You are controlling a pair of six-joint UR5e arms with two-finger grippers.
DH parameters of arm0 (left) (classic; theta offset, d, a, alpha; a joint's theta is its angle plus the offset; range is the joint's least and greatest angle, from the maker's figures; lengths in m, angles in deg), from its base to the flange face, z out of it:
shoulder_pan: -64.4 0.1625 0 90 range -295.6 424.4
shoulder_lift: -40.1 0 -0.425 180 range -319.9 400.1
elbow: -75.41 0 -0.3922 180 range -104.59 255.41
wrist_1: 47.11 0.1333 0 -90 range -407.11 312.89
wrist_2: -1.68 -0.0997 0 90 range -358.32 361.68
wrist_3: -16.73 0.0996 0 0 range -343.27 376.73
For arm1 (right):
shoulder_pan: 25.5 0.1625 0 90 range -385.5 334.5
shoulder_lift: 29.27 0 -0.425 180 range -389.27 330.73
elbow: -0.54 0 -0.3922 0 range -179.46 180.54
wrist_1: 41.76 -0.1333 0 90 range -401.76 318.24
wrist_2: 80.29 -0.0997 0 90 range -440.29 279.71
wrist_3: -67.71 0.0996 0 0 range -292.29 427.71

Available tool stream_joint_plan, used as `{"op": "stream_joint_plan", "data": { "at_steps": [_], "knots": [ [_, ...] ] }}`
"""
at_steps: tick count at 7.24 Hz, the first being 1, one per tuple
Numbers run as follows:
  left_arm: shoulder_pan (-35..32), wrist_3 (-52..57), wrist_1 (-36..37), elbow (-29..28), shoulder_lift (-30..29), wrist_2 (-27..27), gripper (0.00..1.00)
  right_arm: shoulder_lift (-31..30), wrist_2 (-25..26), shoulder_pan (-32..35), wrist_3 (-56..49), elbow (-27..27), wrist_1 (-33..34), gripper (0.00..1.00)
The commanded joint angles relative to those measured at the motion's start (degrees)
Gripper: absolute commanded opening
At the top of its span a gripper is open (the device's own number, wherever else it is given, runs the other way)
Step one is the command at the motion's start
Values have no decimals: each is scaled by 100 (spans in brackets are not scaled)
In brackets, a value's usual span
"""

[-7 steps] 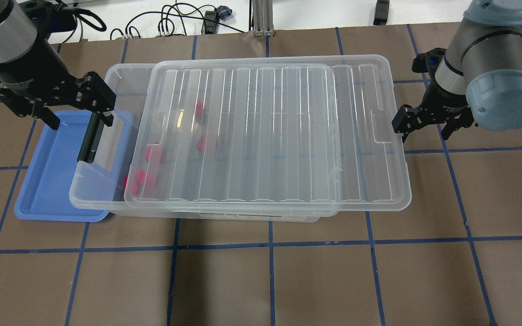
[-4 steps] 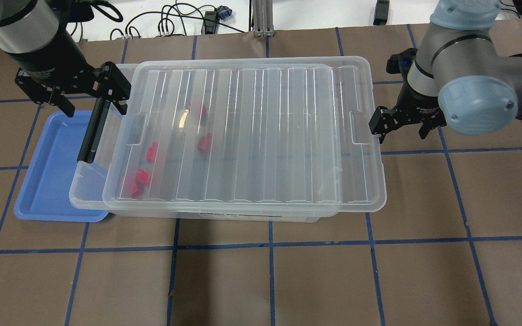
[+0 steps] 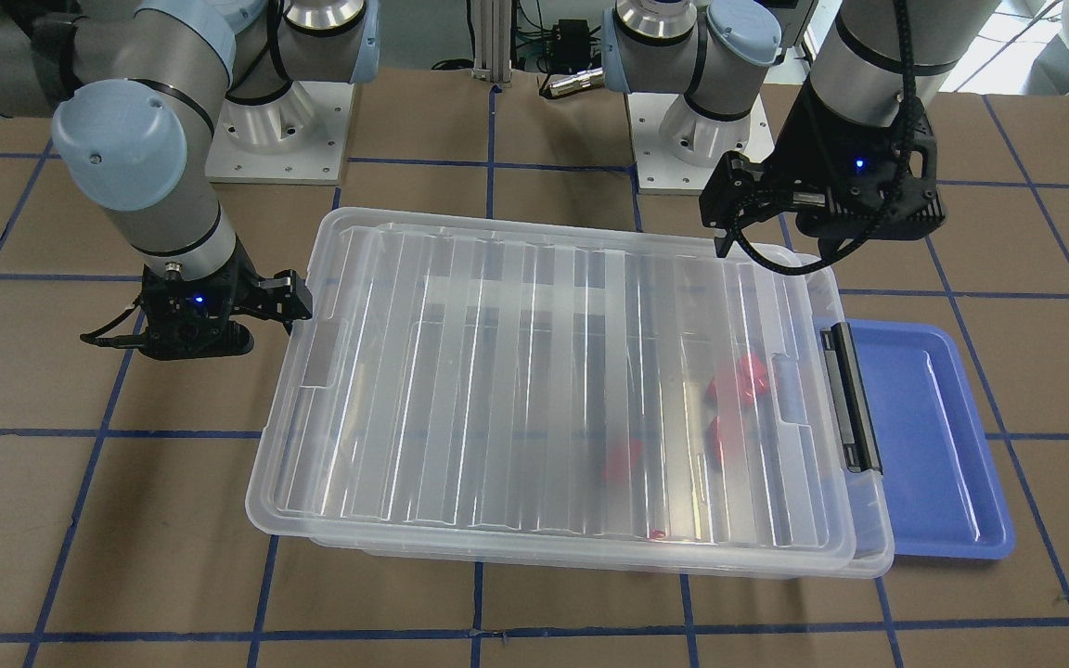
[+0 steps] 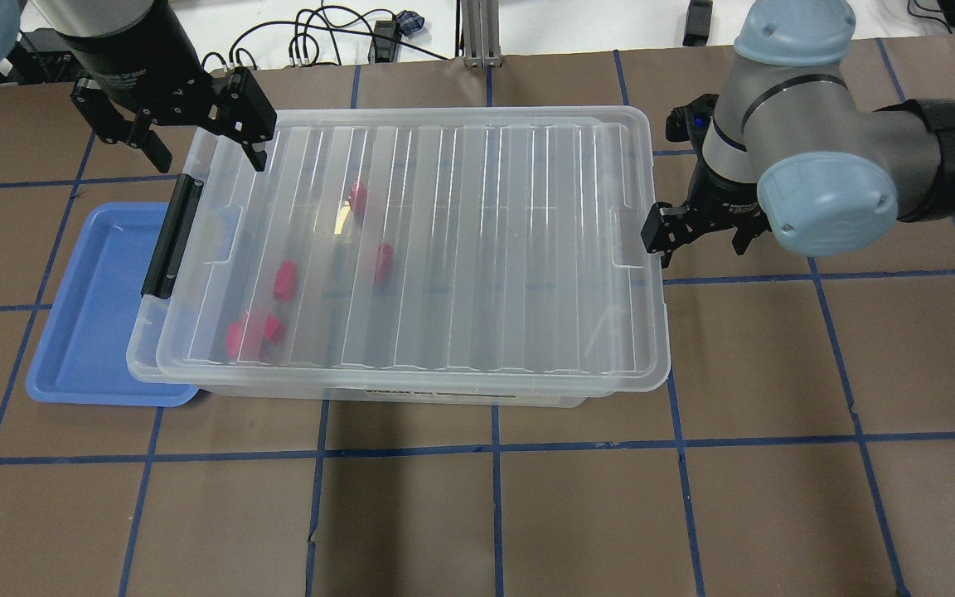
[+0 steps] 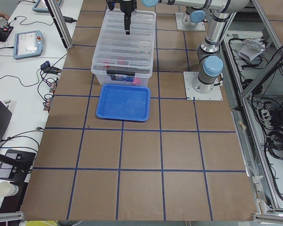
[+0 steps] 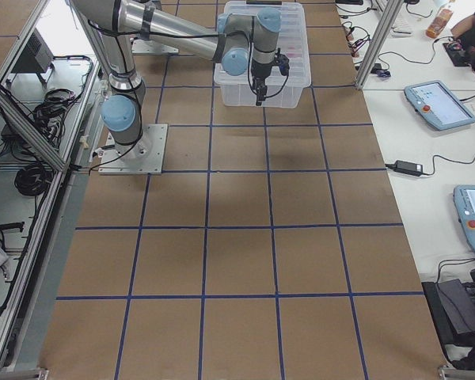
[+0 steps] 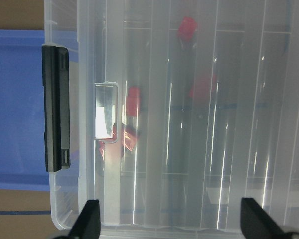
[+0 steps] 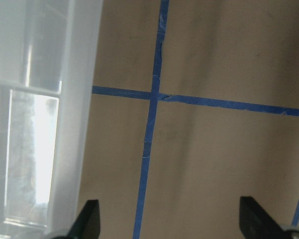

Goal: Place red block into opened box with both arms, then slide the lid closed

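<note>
Lid (image 4: 411, 249) lies flat on the box (image 4: 142, 365) and covers nearly all of it. A narrow strip of box shows uncovered at the end by the black clip (image 4: 171, 236), and the lid's opposite end overhangs the box on my right. Red blocks (image 4: 284, 279) sit inside toward the clip end, seen through the clear plastic. I judge the lid light, thin and smooth: stiff enough along its ribs to be shoved from one end, but likely to flex or skew if pressed at a corner, and too slick and flat to pinch well. So the place to take it is the middle of the short end, by the small recess, pushing level along the box's rim rather than gripping. My right claw (image 4: 700, 242) is there, spread wide and grasping nothing, with one finger low against or just beside that end of the lid and the other out over bare tabletop (image 4: 776, 373). My left claw (image 4: 198, 148) is also spread wide and empty. It hangs above the box's far corner at the clip end, touching nothing that I can see, with the clip and the blue tray (image 4: 88, 332) nearby.
</note>
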Motion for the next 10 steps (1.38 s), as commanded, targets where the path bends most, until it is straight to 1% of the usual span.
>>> {"op": "stream_joint_plan", "data": {
  "at_steps": [1,2,3,4,5,6,7,8,9,10],
  "knots": [
    [-38,-82,-69,135,39,95,100,24,39,3,-8,147,-16,100],
    [-38,-73,-60,127,126,78,100,-37,39,-6,27,357,-104,100],
    [-38,-73,-16,110,162,86,100,-124,-5,37,340,681,-453,100],
    [-29,-64,-16,110,171,60,100,-273,-40,142,987,1076,-935,100],
    [-12,-47,-7,153,206,69,100,-309,-84,465,1437,1489,-1314,100],
    [23,-29,80,110,241,86,100,-266,-76,677,1625,1893,-1604,100],
    [15,14,107,162,267,95,100,-170,-58,679,1600,1906,-1834,100],
    [24,15,124,136,276,95,100,-221,-41,540,1531,1828,-1958,100],
    [33,32,290,110,329,86,100,-291,-84,243,1547,1993,-2290,100],
    [24,32,379,240,277,86,100,-327,-93,83,1565,2281,-2510,100]
  ]
}}
